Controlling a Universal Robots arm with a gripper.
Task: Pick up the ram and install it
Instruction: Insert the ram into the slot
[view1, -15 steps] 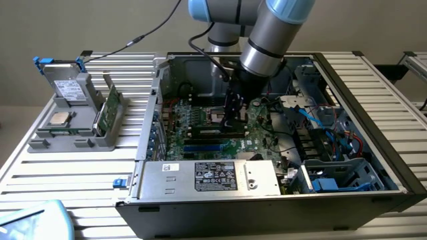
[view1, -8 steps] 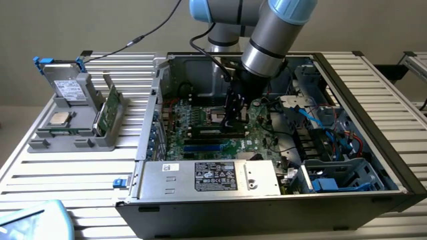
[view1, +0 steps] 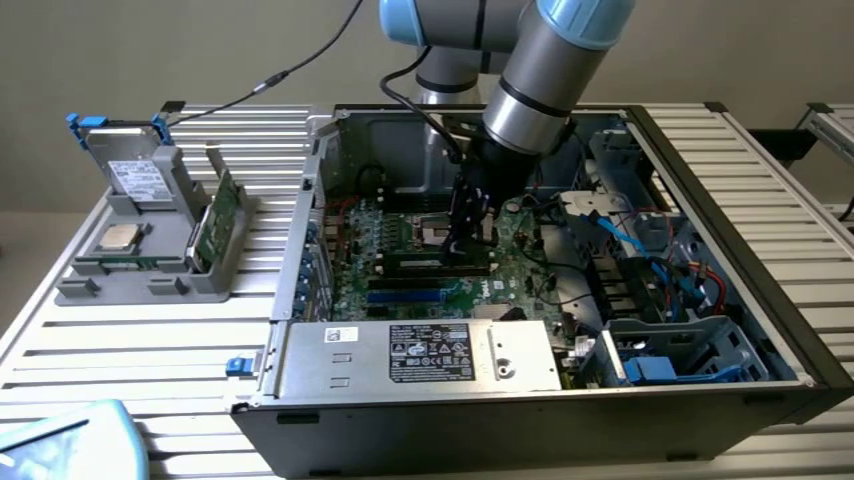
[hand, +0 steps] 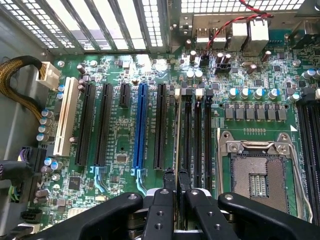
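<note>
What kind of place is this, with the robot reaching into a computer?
Probably a robotics lab or test bench for computer assembly. An opened computer case lies on a slatted metal table, a grey parts holder stands beside it, and the gripper hovers over the motherboard.

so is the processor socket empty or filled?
Empty. In the wrist view the socket shows its bare contact grid inside the metal frame, no chip seated. A silver chip lies in the holder outside the case.

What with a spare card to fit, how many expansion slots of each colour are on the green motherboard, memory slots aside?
White plastic expansion slot: 1
Blue plastic expansion slot: 1
Black plastic expansion slots: 4
Total: 6
</note>
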